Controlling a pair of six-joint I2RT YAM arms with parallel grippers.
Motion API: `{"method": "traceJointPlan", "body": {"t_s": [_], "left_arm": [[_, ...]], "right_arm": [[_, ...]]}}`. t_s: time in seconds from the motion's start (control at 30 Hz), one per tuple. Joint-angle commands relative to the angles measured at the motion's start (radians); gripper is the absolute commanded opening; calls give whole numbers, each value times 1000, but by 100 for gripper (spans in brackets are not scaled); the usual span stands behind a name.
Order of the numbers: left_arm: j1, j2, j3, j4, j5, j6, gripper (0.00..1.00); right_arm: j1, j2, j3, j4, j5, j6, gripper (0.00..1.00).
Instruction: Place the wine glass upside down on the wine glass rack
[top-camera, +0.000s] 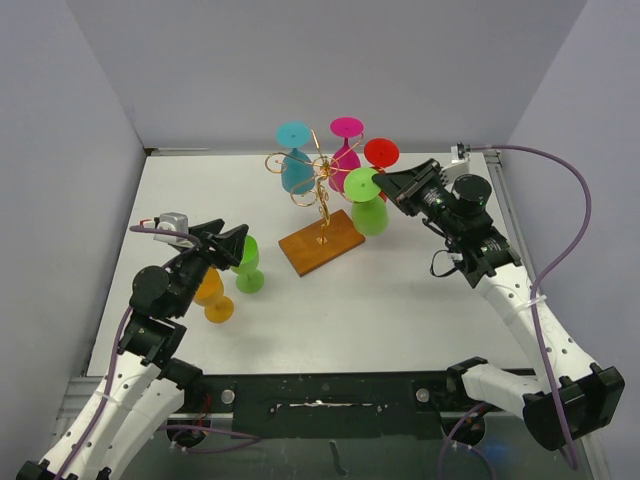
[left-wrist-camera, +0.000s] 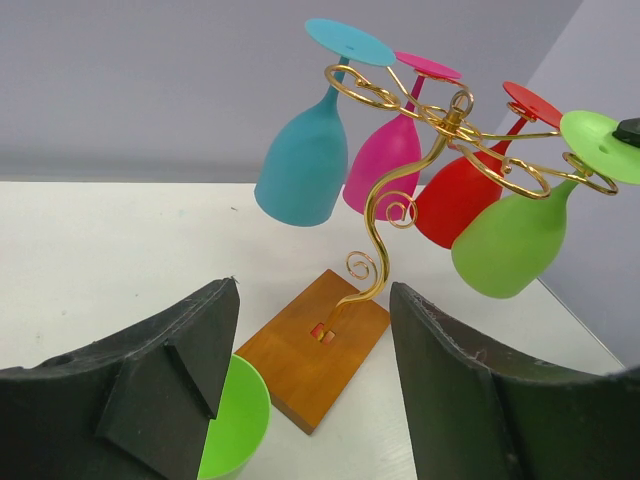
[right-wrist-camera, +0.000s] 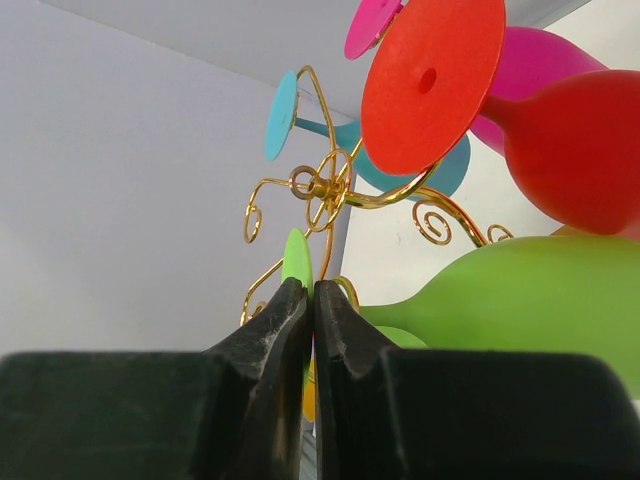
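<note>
A thin gold wire wine glass rack (top-camera: 322, 212) with curled scroll arms stands on its flat brown wooden base (top-camera: 320, 245) at the middle of the white counter (top-camera: 400, 300), a little toward the far edge. 4 plastic wine glasses hang from it upside down, feet up: a teal one (top-camera: 296, 170) on the far left arm, a magenta one (top-camera: 344, 165) behind the stem, a red one (top-camera: 381, 153) on the far right, and the lime-green wine glass (top-camera: 368, 210) on the near right arm, its bowl hanging just beside the right end of the base.

The right gripper (top-camera: 383, 182) reaches in from the right edge. Its jaws are closed on the rim of that lime-green glass's round foot, which the right wrist view shows edge-on between the tips.

The left gripper (top-camera: 232, 238) sits toward the left edge, jaws spread wide and holding nothing. An upright green wine glass (top-camera: 249, 272) stands just below them, an upright orange wine glass (top-camera: 214, 298) close beside it on the near-left side.
</note>
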Motion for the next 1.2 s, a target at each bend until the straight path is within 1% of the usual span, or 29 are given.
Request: {"method": "traceJointPlan", "body": {"t_s": [0.0, 0.33, 0.47, 0.93, 1.07, 1.17], "left_arm": [[8, -5, 12, 42, -1, -1, 61], [8, -5, 12, 42, -2, 1, 61], [7, -5, 12, 41, -1, 1, 61], [6, 32, 24, 38, 45, 2, 61], [5, 68, 44, 15, 68, 0, 62], [5, 104, 70, -38, 75, 0, 62]], "right_arm": [[-6, 11, 4, 68, 24, 9, 6], [-5, 28, 4, 54, 45, 18, 8], [-5, 34, 4, 53, 46, 20, 11], [-5, -2, 2, 24, 52, -6, 50], [-6, -43, -4, -5, 78, -37, 63], [-6, -85, -7, -48, 129, -85, 70]]}}
